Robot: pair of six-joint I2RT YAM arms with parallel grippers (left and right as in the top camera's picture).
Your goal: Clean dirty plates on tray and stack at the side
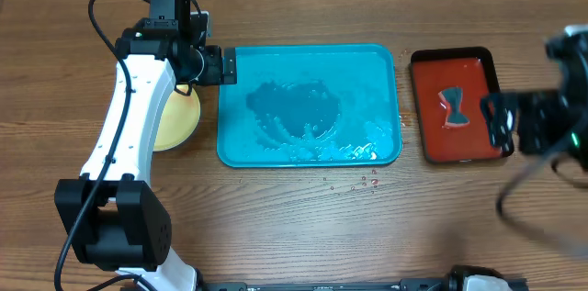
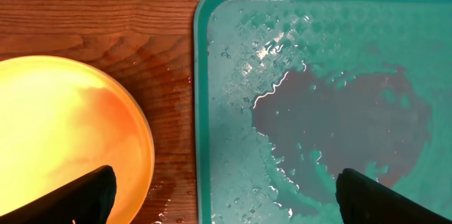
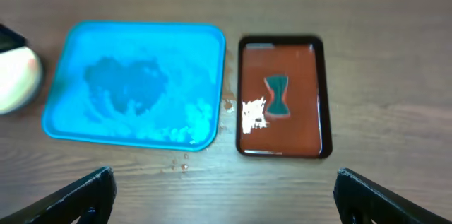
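Observation:
The teal tray (image 1: 312, 49) lies mid-table, wet, with a puddle and no plates on it. Left of it a yellow plate (image 1: 176, 124) rests on the wood, partly under my left arm; how many plates lie there I cannot tell. My left gripper (image 1: 230, 66) hovers open and empty over the tray's left rim (image 2: 200, 111), one finger above the plate (image 2: 63, 132), the other above the puddle. My right gripper (image 1: 497, 122), blurred, is open and empty beside the red tray. In the right wrist view the tray (image 3: 141, 25) and a plate edge (image 3: 15, 79) show.
A dark red, black-rimmed tray (image 1: 434, 135) at the right holds a teal bow-shaped sponge (image 1: 454, 107), also seen in the right wrist view as the sponge (image 3: 277, 97). Water drops (image 1: 363, 183) dot the wood in front of the teal tray's right corner.

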